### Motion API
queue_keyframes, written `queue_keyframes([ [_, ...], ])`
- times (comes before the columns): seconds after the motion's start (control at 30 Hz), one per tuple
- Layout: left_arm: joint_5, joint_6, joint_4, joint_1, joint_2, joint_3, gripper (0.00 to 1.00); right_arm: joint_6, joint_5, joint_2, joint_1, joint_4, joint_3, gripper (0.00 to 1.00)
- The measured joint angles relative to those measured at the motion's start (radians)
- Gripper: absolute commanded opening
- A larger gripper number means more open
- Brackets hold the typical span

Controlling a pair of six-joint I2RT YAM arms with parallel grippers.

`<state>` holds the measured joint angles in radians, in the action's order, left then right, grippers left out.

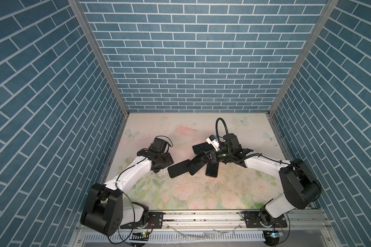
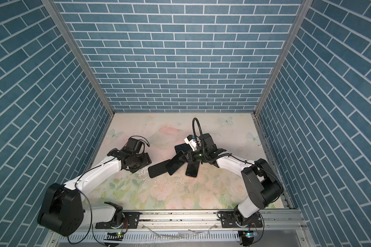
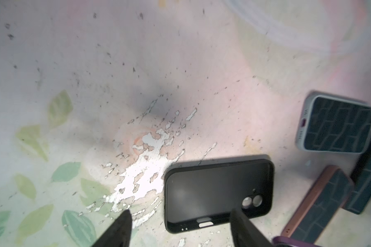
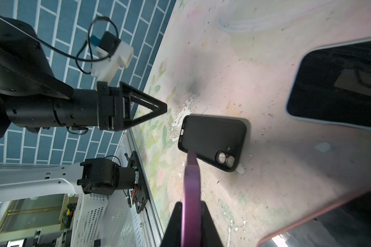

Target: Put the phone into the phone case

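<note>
The right gripper (image 4: 191, 216) is clamped on the purple phone (image 4: 192, 177), holding it edge-on above the floral table (image 4: 266, 74) — off the surface, over a cluster of other phones (image 1: 211, 170). The black phone case (image 3: 219, 192) lies flat on the table, open side up, just beside that cluster. The left gripper (image 3: 180, 213) hovers at the case's end — its fingers (image 3: 120, 226) stand wide apart, holding nothing.

In both top views the left wrist (image 1: 159, 159) hides the left fingers (image 3: 118, 231). The black phone (image 1: 200, 147) at the pile's 12 o'clock lies half under the right arm (image 1: 225, 154). The purple phone (image 4: 192, 192) shows edge-on, cropped by the frame.
</note>
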<state>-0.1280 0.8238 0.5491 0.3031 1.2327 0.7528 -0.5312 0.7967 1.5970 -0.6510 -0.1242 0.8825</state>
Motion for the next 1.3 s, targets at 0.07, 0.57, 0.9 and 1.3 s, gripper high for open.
queue_keyframes([
  [0.07, -0.038, 0.013, -0.041, -0.025, -0.037, -0.053, 0.91, -0.014, -0.005, 0.025, -0.026, -0.016, 0.024, 0.00],
  [0.57, -0.305, 0.146, -0.342, -0.082, -0.053, -0.291, 1.00, -0.138, -0.113, 0.181, -0.122, -0.154, 0.077, 0.00],
  [0.9, -0.398, 0.199, -0.460, -0.109, -0.034, -0.327, 1.00, -0.169, -0.140, 0.242, -0.140, -0.179, 0.120, 0.00],
  [1.3, -0.442, 0.241, -0.577, -0.114, -0.006, -0.355, 0.99, -0.180, -0.141, 0.309, -0.145, -0.206, 0.144, 0.00],
])
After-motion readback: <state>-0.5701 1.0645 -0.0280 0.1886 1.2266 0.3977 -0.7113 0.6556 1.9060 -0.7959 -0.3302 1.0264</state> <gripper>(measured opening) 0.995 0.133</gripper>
